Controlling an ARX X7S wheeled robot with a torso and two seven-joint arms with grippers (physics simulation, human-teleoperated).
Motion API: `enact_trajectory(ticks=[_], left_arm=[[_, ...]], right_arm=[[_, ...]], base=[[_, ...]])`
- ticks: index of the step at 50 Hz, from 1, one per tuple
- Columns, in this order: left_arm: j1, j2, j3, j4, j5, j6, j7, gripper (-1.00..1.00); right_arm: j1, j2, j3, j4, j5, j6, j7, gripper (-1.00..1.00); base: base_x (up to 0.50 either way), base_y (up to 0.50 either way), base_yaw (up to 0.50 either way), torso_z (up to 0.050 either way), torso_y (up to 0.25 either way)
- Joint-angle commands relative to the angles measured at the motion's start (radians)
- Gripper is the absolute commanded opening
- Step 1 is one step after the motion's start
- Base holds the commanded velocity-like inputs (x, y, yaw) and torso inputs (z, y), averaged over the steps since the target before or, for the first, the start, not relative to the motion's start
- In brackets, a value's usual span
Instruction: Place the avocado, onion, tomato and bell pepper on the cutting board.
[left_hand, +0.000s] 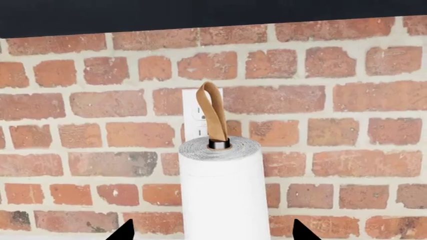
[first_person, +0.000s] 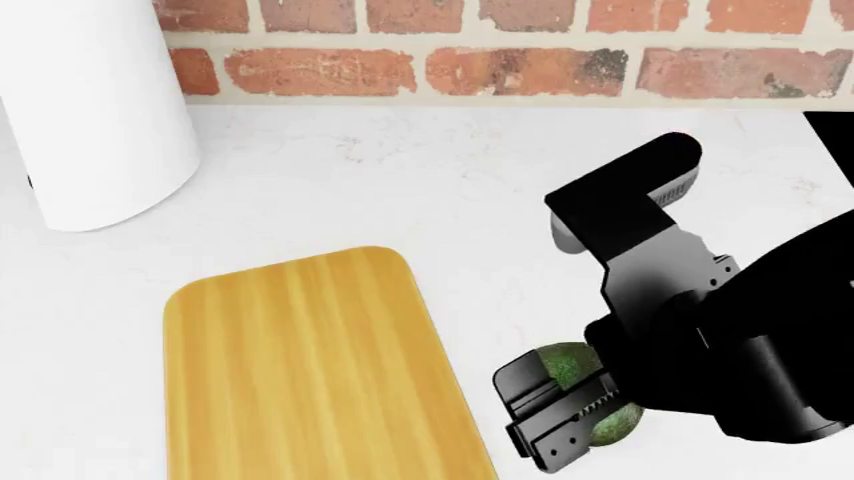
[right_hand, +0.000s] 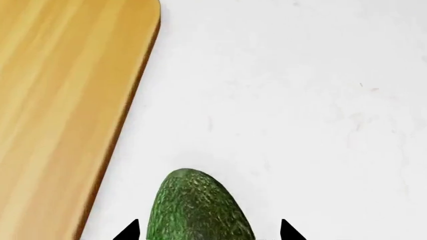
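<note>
The dark green, bumpy avocado (right_hand: 197, 210) sits between the fingertips of my right gripper (right_hand: 208, 233), which is shut on it just above the white counter. In the head view the avocado (first_person: 566, 362) peeks out from under the right gripper (first_person: 567, 415), a short way right of the cutting board (first_person: 314, 370). The light wooden board (right_hand: 60, 100) lies flat with nothing on it. My left gripper (left_hand: 213, 233) is open and holds nothing; it faces a paper towel roll. The onion, tomato and bell pepper are out of view.
A tall white paper towel roll (first_person: 94, 110) stands at the back left of the white counter (first_person: 400, 190). In the left wrist view the roll (left_hand: 223, 195) has a tan loop handle. A brick wall (first_person: 534, 60) with a white outlet (left_hand: 193, 112) closes off the back.
</note>
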Motion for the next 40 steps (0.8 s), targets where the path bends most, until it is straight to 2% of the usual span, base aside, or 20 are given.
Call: enact_trajectory(ticks=[1, 20, 21, 32, 40], left_arm=[[-0.016, 0.022, -0.036, -0.012, 0.002, -0.018, 0.010, 1.00], [-0.026, 0.032, -0.007, -0.022, 0.011, -0.007, 0.018, 1.00], [-0.025, 0.031, -0.006, -0.020, 0.011, -0.007, 0.018, 1.00], [-0.017, 0.027, -0.009, -0.010, 0.003, -0.006, 0.014, 1.00], [-0.022, 0.024, -0.013, -0.005, -0.005, -0.011, 0.008, 1.00]], right_arm=[[-0.032, -0.020, 0.006, 0.017, -0.039, -0.028, -0.063, 1.00], [-0.081, -0.029, -0.018, 0.028, -0.081, -0.069, -0.101, 1.00], [-0.077, -0.029, -0.015, 0.026, -0.072, -0.066, -0.094, -1.00], [0.030, -0.057, 0.004, -0.002, -0.043, -0.016, -0.077, -1.00], [0.158, -0.127, 0.007, 0.049, -0.074, 0.017, -0.126, -1.00]], base=[[0.00, 0.00, 0.00, 0.000, 0.000], [0.00, 0.00, 0.00, 0.000, 0.000], [0.00, 0.00, 0.00, 0.000, 0.000], [0.00, 0.00, 0.00, 0.000, 0.000], [0.00, 0.00, 0.00, 0.000, 0.000]])
